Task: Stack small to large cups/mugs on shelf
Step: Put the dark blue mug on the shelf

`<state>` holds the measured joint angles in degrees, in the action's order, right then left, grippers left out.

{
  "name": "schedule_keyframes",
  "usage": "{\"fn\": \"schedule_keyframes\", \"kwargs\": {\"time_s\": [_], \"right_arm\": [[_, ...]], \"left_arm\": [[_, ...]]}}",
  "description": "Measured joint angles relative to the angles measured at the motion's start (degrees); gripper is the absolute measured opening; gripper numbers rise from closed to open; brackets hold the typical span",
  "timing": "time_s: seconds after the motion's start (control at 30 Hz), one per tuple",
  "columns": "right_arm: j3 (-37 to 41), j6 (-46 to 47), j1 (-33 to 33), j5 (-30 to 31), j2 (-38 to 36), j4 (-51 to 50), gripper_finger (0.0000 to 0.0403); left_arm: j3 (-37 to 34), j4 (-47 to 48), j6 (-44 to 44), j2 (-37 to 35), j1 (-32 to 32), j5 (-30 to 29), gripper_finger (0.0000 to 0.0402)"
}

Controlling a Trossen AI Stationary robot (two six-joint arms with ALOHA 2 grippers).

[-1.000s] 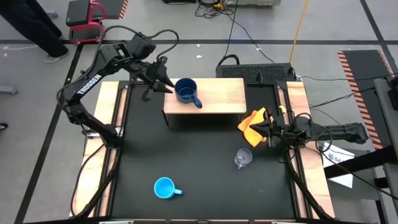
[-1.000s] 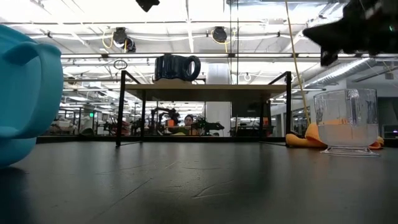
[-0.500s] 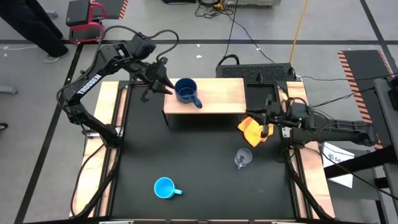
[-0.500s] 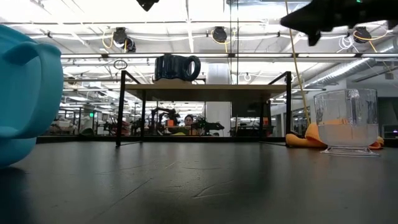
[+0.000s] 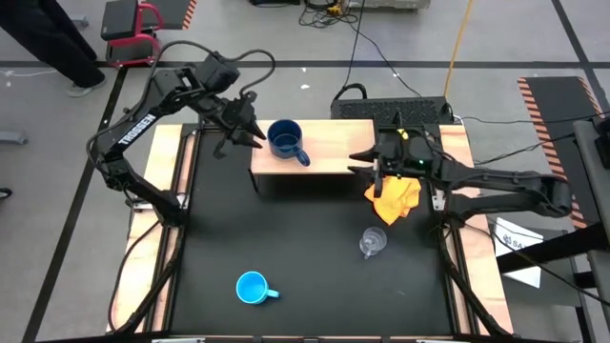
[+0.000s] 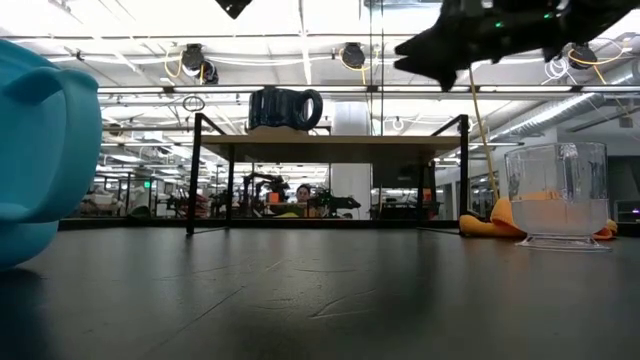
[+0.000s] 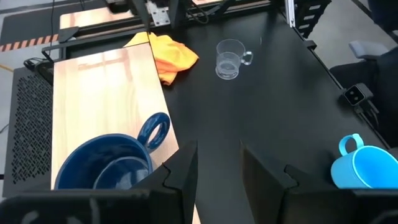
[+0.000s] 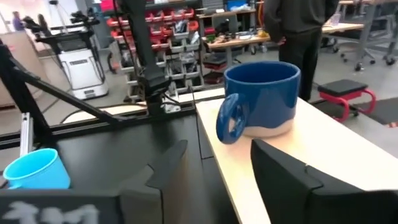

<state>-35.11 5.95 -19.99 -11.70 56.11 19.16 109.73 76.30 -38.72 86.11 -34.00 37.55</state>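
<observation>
Whole table [image 5: 315, 238] seen straight down from overhead; table surface viewed level from low camera, room behind. Navy mug [image 7: 112, 163] on shelf [image 5: 329, 143] shared by all views, closest in wrist cameras.

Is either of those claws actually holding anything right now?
No. The left gripper hovers open beside the navy mug on the shelf; the right gripper is open above the shelf's edge.

Navy mug [image 5: 284, 141] on pale wood shelf [image 5: 334, 143]; sky-blue mug [image 5: 253, 287]; clear glass cup [image 5: 372, 242]; orange-yellow cloth [image 5: 393, 197]; black tabletop [image 5: 286, 238].
</observation>
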Motion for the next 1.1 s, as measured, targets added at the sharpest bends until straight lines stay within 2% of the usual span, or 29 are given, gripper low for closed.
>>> {"fn": "schedule_keyframes", "kwargs": {"time_s": [0.17,0.3,0.43,0.53,0.73,0.87,1.1], "right_arm": [[-4.11,0.44,-2.96,-6.11,4.42,1.37,0.0198],[-11.60,-2.49,-5.93,-11.10,6.97,-6.55,0.0214],[-19.28,-6.77,-7.81,-11.87,10.58,-15.94,0.0221],[-23.63,-8.59,-8.88,-13.58,13.49,-19.07,0.0222],[-26.93,-11.06,-10.52,-15.94,19.79,-20.41,0.0222],[-28.55,-11.36,-12.52,-20.64,23.51,-20.25,0.0222],[-31.35,-11.97,-13.06,-23.19,26.59,-20.12,0.0222]], "left_arm": [[0.00,0.08,-0.03,0.00,-0.01,0.00,0.0118],[0.00,0.12,-0.29,0.00,-0.11,0.01,0.0118],[0.00,0.14,-0.46,0.00,-0.11,0.01,0.0118],[0.00,0.16,-0.52,0.00,-0.11,0.01,0.0118],[0.00,0.23,-0.55,0.00,-0.11,0.01,0.0118],[0.00,0.65,-0.55,0.00,-0.11,0.03,0.0118],[0.00,1.57,-1.31,0.00,-0.11,0.05,0.0118]]}}
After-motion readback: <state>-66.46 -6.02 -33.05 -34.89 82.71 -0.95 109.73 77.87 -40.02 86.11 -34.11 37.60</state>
